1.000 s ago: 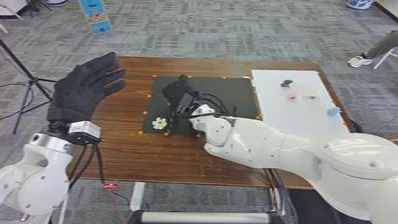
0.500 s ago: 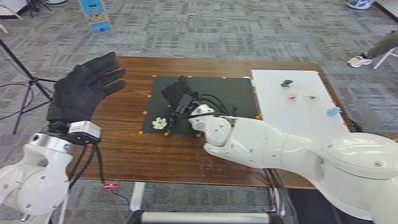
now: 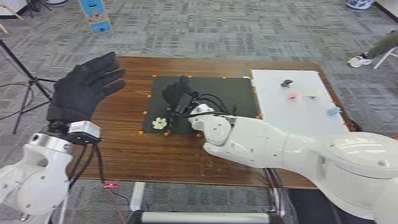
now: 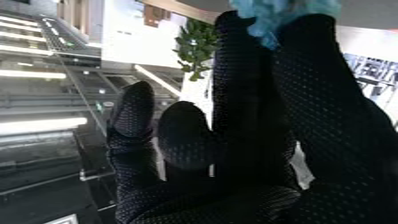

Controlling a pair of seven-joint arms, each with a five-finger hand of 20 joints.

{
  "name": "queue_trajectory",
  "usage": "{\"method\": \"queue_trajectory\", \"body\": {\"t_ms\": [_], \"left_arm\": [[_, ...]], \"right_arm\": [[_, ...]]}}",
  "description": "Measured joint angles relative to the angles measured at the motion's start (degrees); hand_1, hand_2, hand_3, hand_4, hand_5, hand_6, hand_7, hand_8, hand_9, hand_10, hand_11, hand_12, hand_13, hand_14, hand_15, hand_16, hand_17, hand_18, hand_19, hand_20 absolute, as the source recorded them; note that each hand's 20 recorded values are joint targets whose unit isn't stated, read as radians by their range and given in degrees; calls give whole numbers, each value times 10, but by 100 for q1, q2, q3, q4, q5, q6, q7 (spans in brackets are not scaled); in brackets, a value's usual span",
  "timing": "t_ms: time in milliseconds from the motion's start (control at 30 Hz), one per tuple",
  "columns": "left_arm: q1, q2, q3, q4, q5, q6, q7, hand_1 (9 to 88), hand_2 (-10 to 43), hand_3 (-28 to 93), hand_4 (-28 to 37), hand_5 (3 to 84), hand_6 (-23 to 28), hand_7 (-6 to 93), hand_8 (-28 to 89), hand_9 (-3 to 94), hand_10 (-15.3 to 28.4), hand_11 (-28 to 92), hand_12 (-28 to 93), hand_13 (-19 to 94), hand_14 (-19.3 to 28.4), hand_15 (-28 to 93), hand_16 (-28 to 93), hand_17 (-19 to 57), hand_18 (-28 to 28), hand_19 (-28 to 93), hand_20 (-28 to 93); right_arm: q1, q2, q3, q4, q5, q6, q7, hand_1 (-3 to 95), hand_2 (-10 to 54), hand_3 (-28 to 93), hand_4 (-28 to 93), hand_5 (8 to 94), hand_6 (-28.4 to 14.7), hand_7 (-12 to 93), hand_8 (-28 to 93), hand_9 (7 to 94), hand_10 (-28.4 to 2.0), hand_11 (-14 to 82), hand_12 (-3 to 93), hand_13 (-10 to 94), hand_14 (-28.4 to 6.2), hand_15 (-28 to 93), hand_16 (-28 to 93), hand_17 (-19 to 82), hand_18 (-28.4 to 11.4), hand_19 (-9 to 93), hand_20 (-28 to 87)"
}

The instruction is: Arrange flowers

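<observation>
In the head view, my right hand (image 3: 178,92) is low over the black mat (image 3: 235,90). The right wrist view shows my right hand (image 4: 244,115) with a light blue flower (image 4: 280,17) at the tips of a finger and the thumb. A white flower (image 3: 160,123) lies on the mat's near-left part. Pink (image 3: 291,96), pale (image 3: 311,94), dark (image 3: 287,83) and blue (image 3: 333,111) pieces, apparently flowers, rest on the white board (image 3: 289,117). My left hand (image 3: 78,97) is open above the table's left edge, fingers straight.
The brown wooden table (image 3: 178,162) surrounds the mat, whose border carries small orange marks. My right arm crosses the table's near-right part and covers the board's near edge. Beyond the left edge stands a black tripod (image 3: 31,77).
My right hand has shifted only very slightly over the mat, its arm moving a little with it. My left hand and the flowers on the table keep their places.
</observation>
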Motion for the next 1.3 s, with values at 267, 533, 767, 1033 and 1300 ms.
{"method": "queue_trajectory", "body": {"t_ms": [267,533,767,1033,1300], "left_arm": [[41,0,-31,-9,0,2,5,213,-57,727,-283,362,43,202,-95,287,119,223,176,234,136,306,23,-87,216,455,129],[82,0,-49,-13,0,20,7,214,-55,726,-283,362,43,202,-95,287,119,224,176,235,137,308,23,-87,215,455,129],[146,0,-104,-43,0,42,12,213,-55,727,-283,363,43,201,-94,287,119,225,176,235,137,309,22,-87,215,455,129],[203,-2,-129,-65,0,61,17,213,-55,727,-283,363,43,201,-94,287,119,224,175,235,137,308,22,-87,215,455,129],[205,-5,-128,-68,-2,76,24,213,-54,726,-283,363,43,202,-95,287,119,224,176,236,137,309,22,-87,215,454,129]], "right_arm": [[7,51,33,-62,-59,-140,130,473,-95,634,-283,655,53,355,-42,734,-63,239,326,659,-71,884,360,272,-185,767,535],[76,127,74,-169,-86,-300,287,465,-95,639,-283,638,52,342,-37,707,-68,270,296,657,-71,886,359,270,-187,769,535],[230,221,10,-352,-40,-283,374,465,-95,632,-283,630,50,330,-37,695,-73,288,271,655,-71,887,355,267,-187,768,535],[307,298,4,-574,16,-293,318,394,-95,751,-283,628,51,326,-49,687,-75,305,240,653,-72,884,357,266,-186,768,532],[308,299,25,-581,92,-432,224,388,-95,873,-283,546,35,287,-158,599,-73,231,206,650,-70,883,353,265,-187,769,525]]}}
